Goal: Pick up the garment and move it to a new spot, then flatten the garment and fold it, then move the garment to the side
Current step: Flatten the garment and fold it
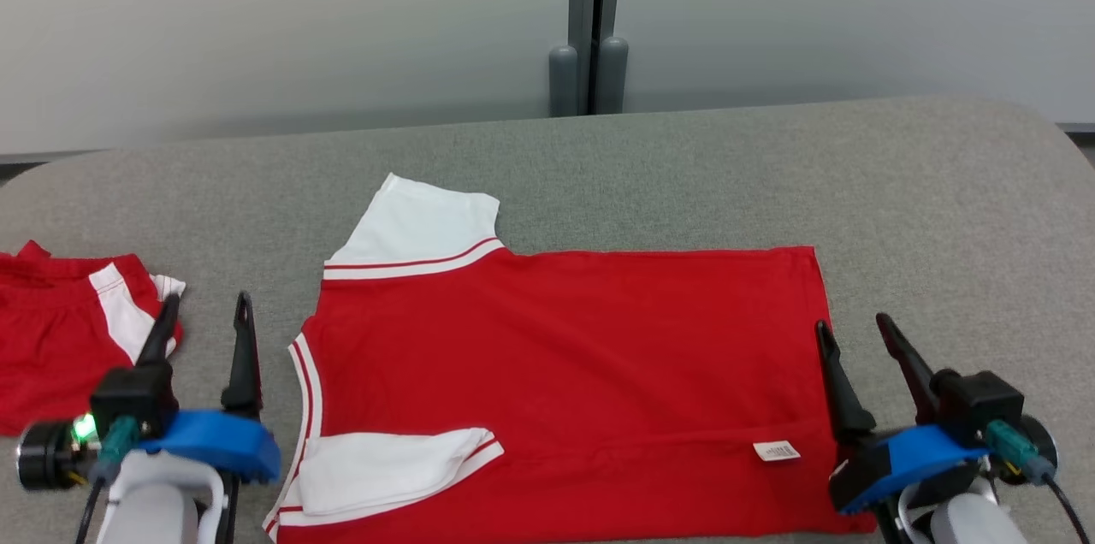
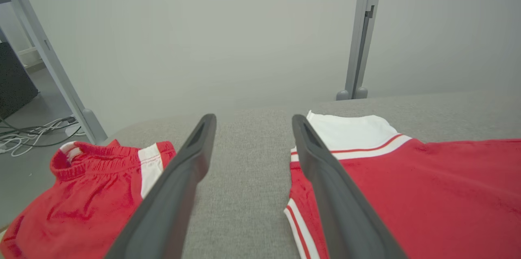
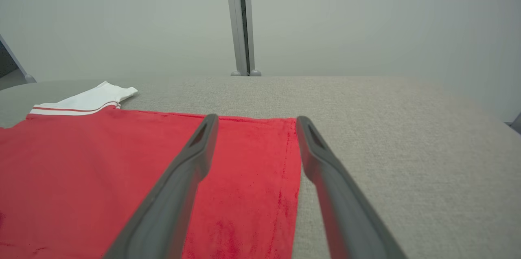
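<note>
Garment [image 1: 565,356]: a red shirt with white sleeves, spread flat on the grey tabletop [image 1: 770,176]. It is laid sideways near the front edge, with the neckline [image 1: 306,373] turned to the robot's left and the hem [image 1: 821,296] to the right

Far sleeve [image 1: 419,227]: white with red stripes, laid out flat and pointing away from the robot

Near sleeve [image 1: 385,467]: folded inward and resting on the red body

Label [image 1: 777,451]: small and white, seen on the red cloth close to the hem. Its print is too small to be read

Left pincer [image 1: 209,298]: spread wide, nothing gripped. It is held over the bare strip of tabletop between the garment's neckline and a pair of red shorts [image 1: 60,330]. The shorts have white side panels and are bunched at the far left of the tabletop, apart from the garment

Right pincer [image 1: 851,322]: spread wide, nothing gripped. It is placed at the hem. In the right wrist view one finger is seen over red cloth and the other over bare tabletop, with the hem line running between them. It is not touching the cloth

Partition post [image 1: 590,22]: grey, seen behind the tabletop against pale wall panels
</note>
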Controlling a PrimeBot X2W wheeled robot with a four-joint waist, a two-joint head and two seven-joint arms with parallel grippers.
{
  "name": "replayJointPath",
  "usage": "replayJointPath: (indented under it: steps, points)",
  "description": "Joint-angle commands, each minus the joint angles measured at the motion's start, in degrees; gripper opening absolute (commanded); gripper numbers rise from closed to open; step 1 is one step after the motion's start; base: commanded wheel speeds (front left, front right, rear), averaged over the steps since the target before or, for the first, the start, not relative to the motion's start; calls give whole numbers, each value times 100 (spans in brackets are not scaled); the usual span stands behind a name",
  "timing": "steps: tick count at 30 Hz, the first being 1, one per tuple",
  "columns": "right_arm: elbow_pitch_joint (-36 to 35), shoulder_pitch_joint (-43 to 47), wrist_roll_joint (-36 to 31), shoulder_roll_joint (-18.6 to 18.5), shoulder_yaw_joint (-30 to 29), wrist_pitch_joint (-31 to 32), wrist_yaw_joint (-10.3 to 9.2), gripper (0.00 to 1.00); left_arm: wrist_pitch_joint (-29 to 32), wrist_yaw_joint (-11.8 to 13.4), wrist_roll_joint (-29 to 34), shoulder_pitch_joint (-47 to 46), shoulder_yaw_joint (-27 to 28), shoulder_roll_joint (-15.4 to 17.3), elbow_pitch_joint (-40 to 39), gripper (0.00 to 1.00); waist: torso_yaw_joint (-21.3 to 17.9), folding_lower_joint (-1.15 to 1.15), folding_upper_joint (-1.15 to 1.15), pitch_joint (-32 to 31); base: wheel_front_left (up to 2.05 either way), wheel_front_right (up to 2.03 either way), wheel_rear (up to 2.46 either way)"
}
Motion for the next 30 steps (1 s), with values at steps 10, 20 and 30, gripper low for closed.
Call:
replayJointPath:
  steps: [10,20,30]
  points:
    - [550,-2090,-12,-586,393,563,1,100,411,-163,-341,-2875,-1095,735,774,100,-348,0,0,1089,0,0,0]
    - [821,-3290,277,-782,926,832,1,100,1609,-149,-1732,-4913,-2995,1645,1750,100,-793,0,0,2111,0,0,0]
    - [1018,-3665,594,-760,1270,705,1,100,2335,-150,-2704,-5473,-4201,2015,2475,100,-1051,0,0,2528,0,0,0]
